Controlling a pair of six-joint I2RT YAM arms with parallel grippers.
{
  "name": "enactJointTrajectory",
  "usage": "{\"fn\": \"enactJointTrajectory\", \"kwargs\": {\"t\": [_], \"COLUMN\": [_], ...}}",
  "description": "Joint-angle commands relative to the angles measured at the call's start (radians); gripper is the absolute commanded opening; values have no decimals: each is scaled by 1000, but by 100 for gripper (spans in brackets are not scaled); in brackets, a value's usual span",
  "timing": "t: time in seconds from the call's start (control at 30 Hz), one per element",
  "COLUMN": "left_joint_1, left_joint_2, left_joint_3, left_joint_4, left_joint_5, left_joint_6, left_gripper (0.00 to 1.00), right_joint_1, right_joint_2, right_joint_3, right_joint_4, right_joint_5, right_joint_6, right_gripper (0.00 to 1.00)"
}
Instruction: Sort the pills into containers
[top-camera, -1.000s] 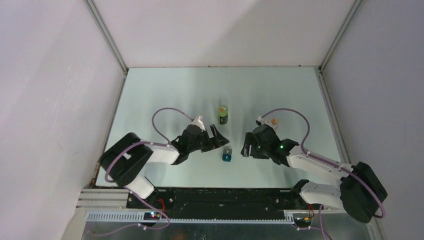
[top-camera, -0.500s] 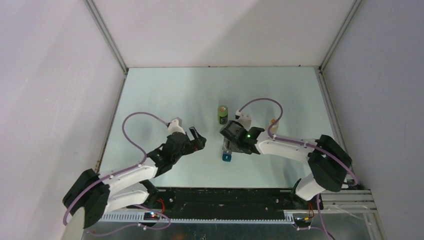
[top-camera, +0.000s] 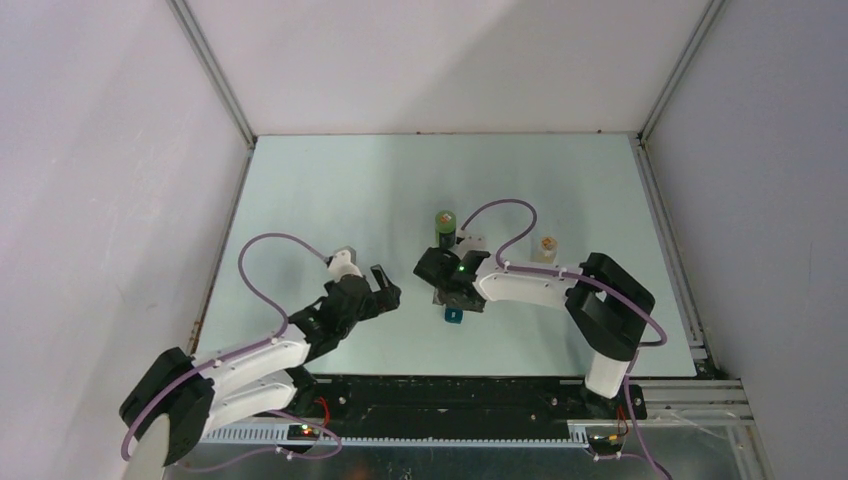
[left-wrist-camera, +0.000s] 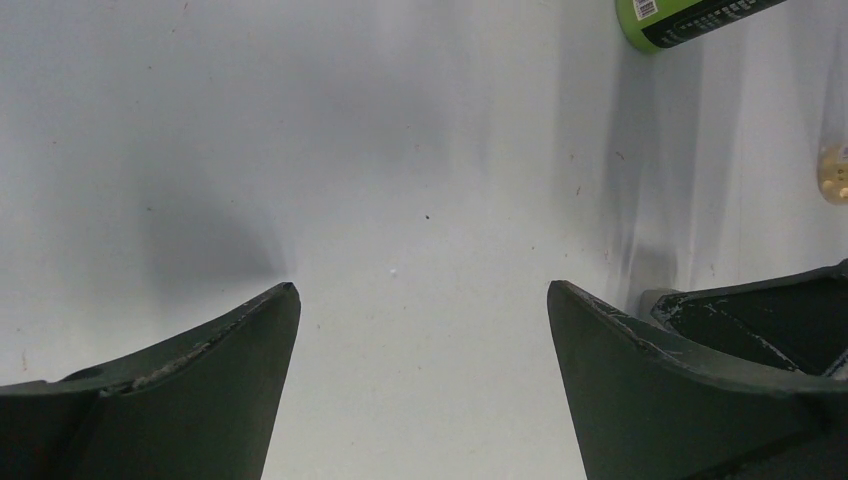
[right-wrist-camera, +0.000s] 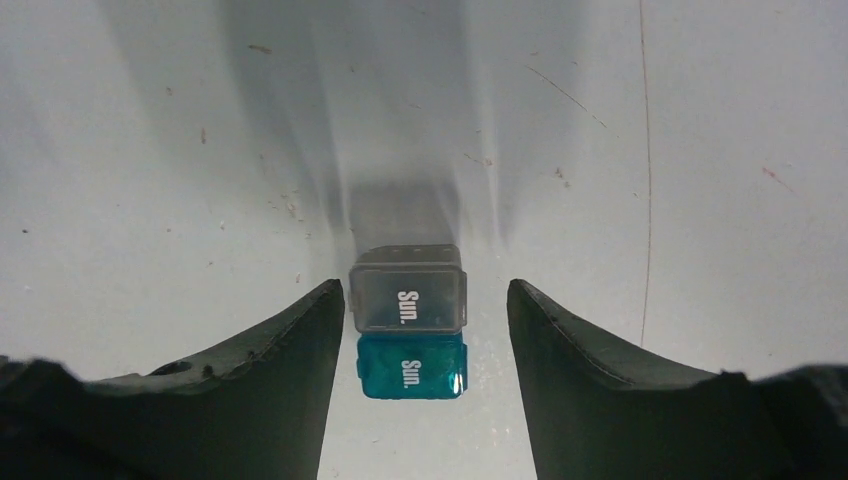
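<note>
A small two-part pill box, one half grey (right-wrist-camera: 408, 298) and one half teal (right-wrist-camera: 410, 365), each marked "Sun.", lies shut on the table. No pills show. My right gripper (right-wrist-camera: 425, 288) is open and straddles it, with the left finger close to the grey half and a gap on the right. From above, the right gripper (top-camera: 451, 298) hangs over the grey half. The dark container with a green top (top-camera: 444, 228) stands just behind it, the beige container with an orange top (top-camera: 546, 247) to the right. My left gripper (top-camera: 387, 285) is open and empty (left-wrist-camera: 422, 288), left of the box.
White enclosure walls and metal rails (top-camera: 215, 95) border the pale table on three sides. A black base rail (top-camera: 440, 395) runs along the near edge. Purple cables loop above both wrists. In the left wrist view the green container (left-wrist-camera: 690, 15) lies at the top right.
My right arm swung left from beside the beige container to over the pill box, its jaws narrowing slightly. My left arm drew back to the left, away from the box.
</note>
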Motion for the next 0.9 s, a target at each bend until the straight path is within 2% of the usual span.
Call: {"fn": "enactJointTrajectory", "kwargs": {"t": [0.0, 0.2, 0.4, 0.47, 0.57, 0.63, 0.73, 0.87], "left_joint_1": [-4, -3, -2, -3, -3, -3, -2, -2], "left_joint_2": [-56, -85, -85, -84, -84, -83, -88, -88], "left_joint_3": [-22, -48, -69, -71, -74, -80, -108, -148], "left_joint_4": [30, 40, 66, 70, 82, 96, 173, 342], "left_joint_5": [-22, 2, 43, 54, 81, 101, 153, 318], "left_joint_6": [18, 15, -5, -6, -5, -3, 2, 9], "left_gripper": [99, 99, 98, 98, 97, 95, 93, 93], "right_joint_1": [15, 14, 11, 10, 9, 9, 5, 1], "right_joint_2": [21, 49, 67, 73, 77, 67, 45, -10], "right_joint_3": [59, 78, 80, 80, 80, 80, 81, 80], "right_joint_4": [-75, -79, -71, -61, -43, -36, -29, 8], "right_joint_5": [78, 65, 27, 15, -4, -6, 1, -6], "right_joint_6": [69, 71, 80, 81, 69, 61, 38, -27], "right_gripper": [62, 57, 57, 55, 43, 38, 36, 35]}}
